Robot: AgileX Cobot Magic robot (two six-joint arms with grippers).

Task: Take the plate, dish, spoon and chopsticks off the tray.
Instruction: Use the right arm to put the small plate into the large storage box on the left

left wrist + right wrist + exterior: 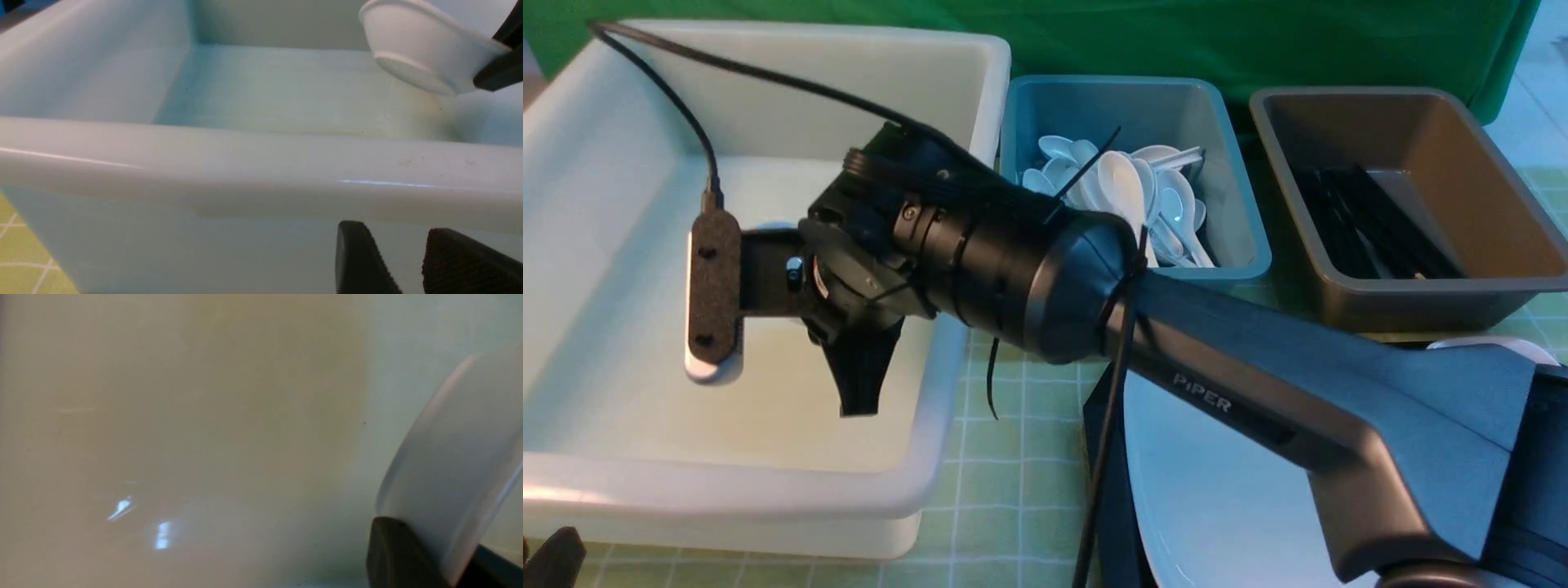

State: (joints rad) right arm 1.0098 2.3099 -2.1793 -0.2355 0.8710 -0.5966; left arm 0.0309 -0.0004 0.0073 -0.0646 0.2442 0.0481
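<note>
My right gripper (443,555) is shut on the rim of a small white dish (457,465) and holds it tilted above the floor of the big white tub (768,523). The left wrist view shows the dish (412,45) hanging clear of the tub floor from the black fingers (500,69). In the front view the right arm (1029,278) hides the dish. The large white plate (1217,498) lies on the dark tray (1104,457) at the front right, partly under the arm. My left gripper (404,255) is open and empty, just outside the tub's near wall.
A teal bin (1241,245) at the back holds several white spoons (1143,196). A brown tub (1527,245) at the back right holds black chopsticks (1372,220). A green checked cloth (1005,490) covers the table. The tub's near rim (245,163) stands right before the left gripper.
</note>
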